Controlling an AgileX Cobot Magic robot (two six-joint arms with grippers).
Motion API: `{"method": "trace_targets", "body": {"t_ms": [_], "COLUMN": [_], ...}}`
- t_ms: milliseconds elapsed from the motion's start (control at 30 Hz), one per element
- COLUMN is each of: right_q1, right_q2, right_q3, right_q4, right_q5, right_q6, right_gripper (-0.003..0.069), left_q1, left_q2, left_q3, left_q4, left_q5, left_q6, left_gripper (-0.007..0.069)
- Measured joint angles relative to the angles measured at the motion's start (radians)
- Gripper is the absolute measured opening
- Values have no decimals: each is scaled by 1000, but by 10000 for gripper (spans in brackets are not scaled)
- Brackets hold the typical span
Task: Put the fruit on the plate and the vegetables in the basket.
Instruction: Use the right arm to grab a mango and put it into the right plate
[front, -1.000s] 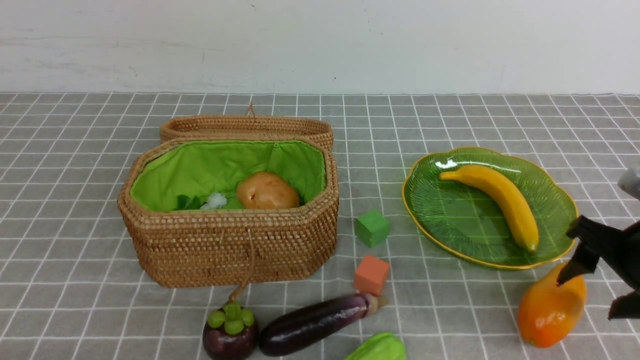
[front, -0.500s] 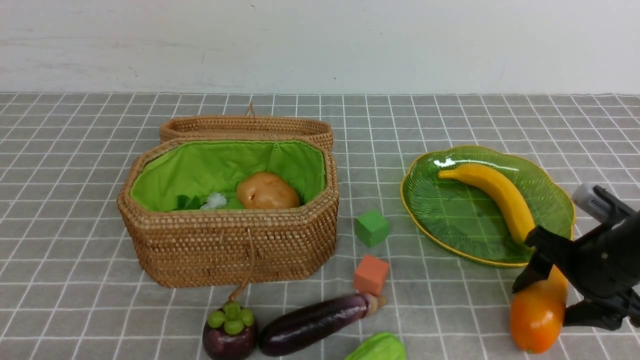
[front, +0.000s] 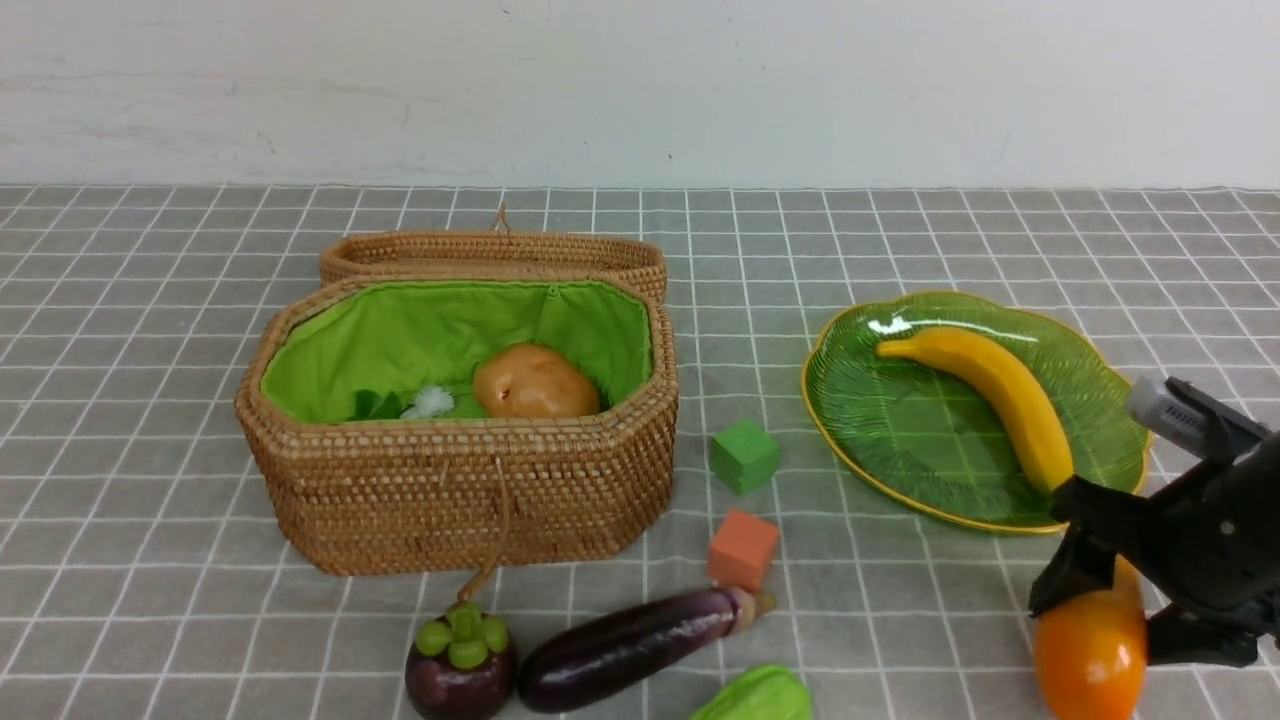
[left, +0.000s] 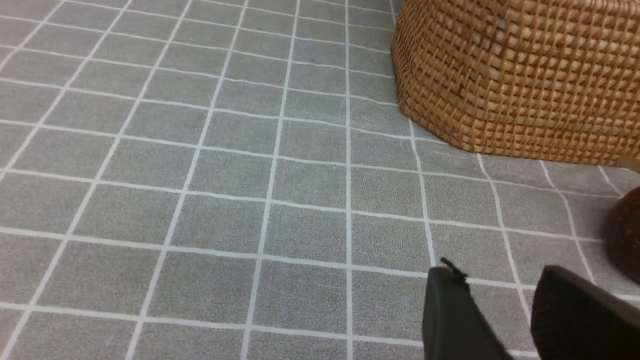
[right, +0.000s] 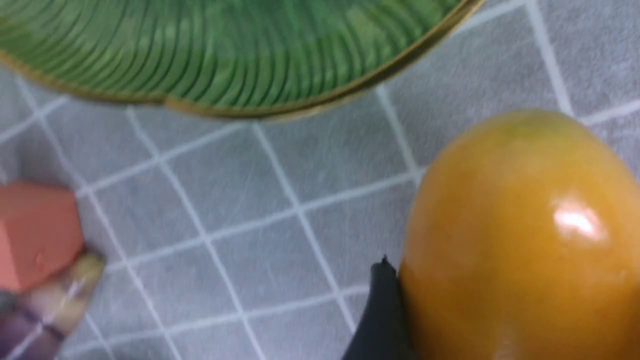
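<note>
Right gripper (front: 1108, 625) straddles the mango (front: 1090, 662), jaws wide, one finger (right: 381, 312) touching its side. Clamped? Can't tell.

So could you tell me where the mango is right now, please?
Front view, near right corner: the mango sits just on the robot's side of the plate, between the fingers of the right gripper.

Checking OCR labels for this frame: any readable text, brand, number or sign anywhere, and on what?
None: no text can be read in any view.
The basket, plate, banana, mango, green cube and orange cube bear no print.
The grey tablecloth shows only a white grid.
</note>
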Motion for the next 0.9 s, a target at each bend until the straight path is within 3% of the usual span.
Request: {"method": "trace_targets", "body": {"t_ms": [233, 400, 667, 900], "right_q1": [57, 66, 66, 66], "right_q2": [-107, -130, -48, 82], "right_q3": [-25, -159, -242, -242], "right_q4": [-3, -60, -120, -118], "right_q5": [24, 2, -297, -329], "right_q6": [-55, -61, -63, -63], "right_gripper": [531, 531, 531, 531], "left_q1": [0, 0, 0, 0], "left_q2": [0, 0, 0, 0], "left_q3": [0, 0, 0, 0], "left_q4": [0, 0, 0, 0], "left_q5": [0, 0, 0, 0], "left_q6": [0, 0, 0, 0], "left_gripper": [239, 239, 239, 239]}}
